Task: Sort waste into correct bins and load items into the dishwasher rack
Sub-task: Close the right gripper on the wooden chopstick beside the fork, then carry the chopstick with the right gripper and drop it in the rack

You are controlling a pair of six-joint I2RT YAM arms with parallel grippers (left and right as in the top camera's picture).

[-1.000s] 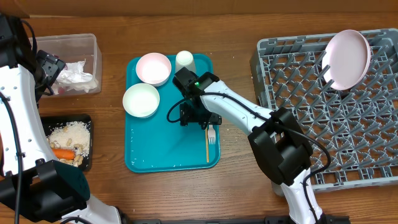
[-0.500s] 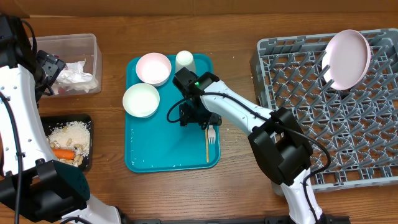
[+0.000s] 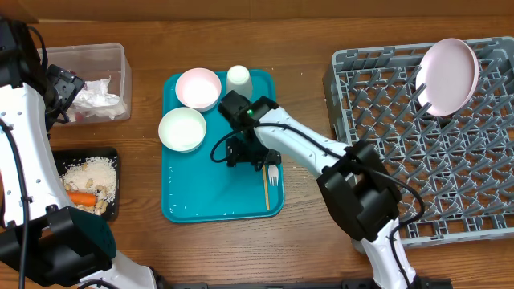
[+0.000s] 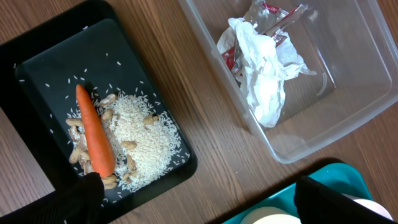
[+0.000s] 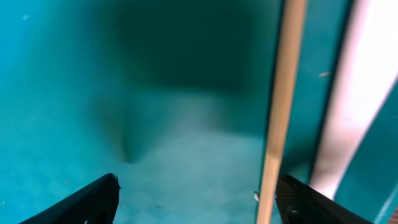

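right gripper (image 5: 198, 198) hangs low over the teal tray (image 3: 173, 205), its fingers (image 5: 99, 200) spread and nothing pinched between them. the fork (image 5: 281, 106) lies flat on the tray under it. in the wrist view a slim wooden stick runs through the gap, close to one fingertip, and whether it touches that finger is not clear. just past the stick is a blurred pale band, too soft to name.

a little farther from the gripper, on the side away from the rack, sit the dishes on the same tray. the near bowl (image 3: 182, 129) comes first, the far bowl (image 3: 198, 88) is beyond it, and the small white cup (image 3: 238, 78) stands upright just beside that second bowl at the tray's edge.

well apart on the gripper's other side stands the grey dishwasher rack (image 3: 377, 96). the pink plate (image 3: 450, 75) stands on edge among the pegs at its far corner.

left gripper (image 4: 205, 208) hovers over the wooden table (image 4: 217, 143), jaws wide and holding nothing. on one side of it the clear tub (image 4: 354, 74) holds crumpled white napkins (image 4: 267, 81), with the red-and-white wrapper (image 4: 273, 15) tucked against them. on the other side the black tray (image 4: 56, 68) holds the orange carrot (image 4: 93, 134), which lies against a heap of pale crumbs (image 4: 146, 143).
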